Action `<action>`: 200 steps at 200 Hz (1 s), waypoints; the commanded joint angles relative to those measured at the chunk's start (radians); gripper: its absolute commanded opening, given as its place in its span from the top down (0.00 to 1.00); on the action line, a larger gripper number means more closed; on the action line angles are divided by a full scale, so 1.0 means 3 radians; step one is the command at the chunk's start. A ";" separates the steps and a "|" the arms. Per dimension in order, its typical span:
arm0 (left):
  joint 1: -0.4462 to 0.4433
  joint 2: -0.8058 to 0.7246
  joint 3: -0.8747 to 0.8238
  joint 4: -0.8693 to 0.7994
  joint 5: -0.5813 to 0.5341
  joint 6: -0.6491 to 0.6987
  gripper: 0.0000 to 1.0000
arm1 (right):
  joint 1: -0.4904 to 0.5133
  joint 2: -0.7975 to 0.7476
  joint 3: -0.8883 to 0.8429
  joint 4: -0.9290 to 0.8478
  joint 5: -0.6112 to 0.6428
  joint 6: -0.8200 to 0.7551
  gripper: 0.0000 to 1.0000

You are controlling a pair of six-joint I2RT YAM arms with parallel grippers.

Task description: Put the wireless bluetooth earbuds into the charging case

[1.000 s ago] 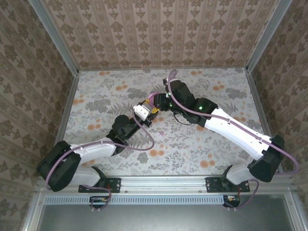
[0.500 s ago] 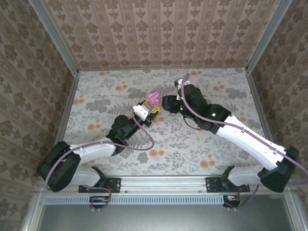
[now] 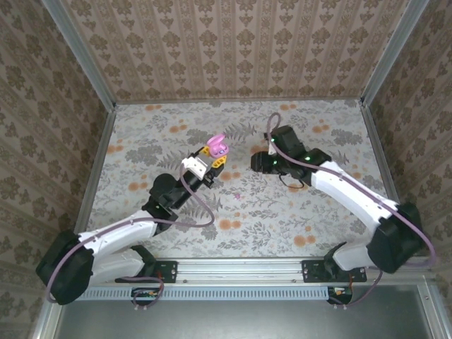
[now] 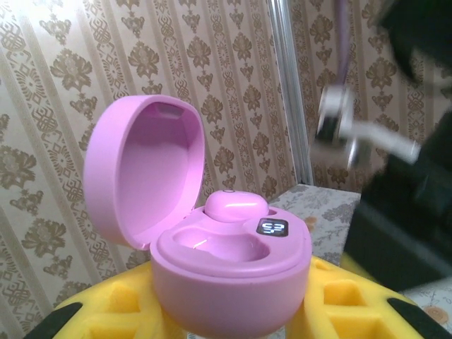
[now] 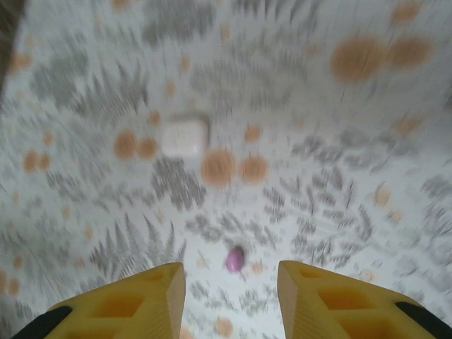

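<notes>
Right end effector (image 5: 229, 282) withdrawn, floral tabletop (image 3: 155, 134), wallpapered walls (image 3: 233, 49)

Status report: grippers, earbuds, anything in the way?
Left gripper shut on the open pink case, one pink earbud seated, other slot empty. Right gripper open, pointed at the loose earbud on the table. Nothing between them.
</notes>
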 commanded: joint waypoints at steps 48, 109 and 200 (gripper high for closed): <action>0.0019 -0.0522 -0.0112 -0.0405 -0.0119 0.0138 0.70 | 0.0314 0.0844 -0.0021 -0.0038 -0.0503 0.0259 0.64; 0.0025 -0.0605 -0.0111 -0.0491 -0.0097 0.0157 0.70 | 0.0431 0.1389 0.0374 -0.0322 -0.0369 0.0146 0.67; 0.0023 -0.0609 -0.0122 -0.0496 -0.0083 0.0150 0.70 | 0.0426 0.1684 0.0583 -0.0358 -0.0392 0.0219 0.61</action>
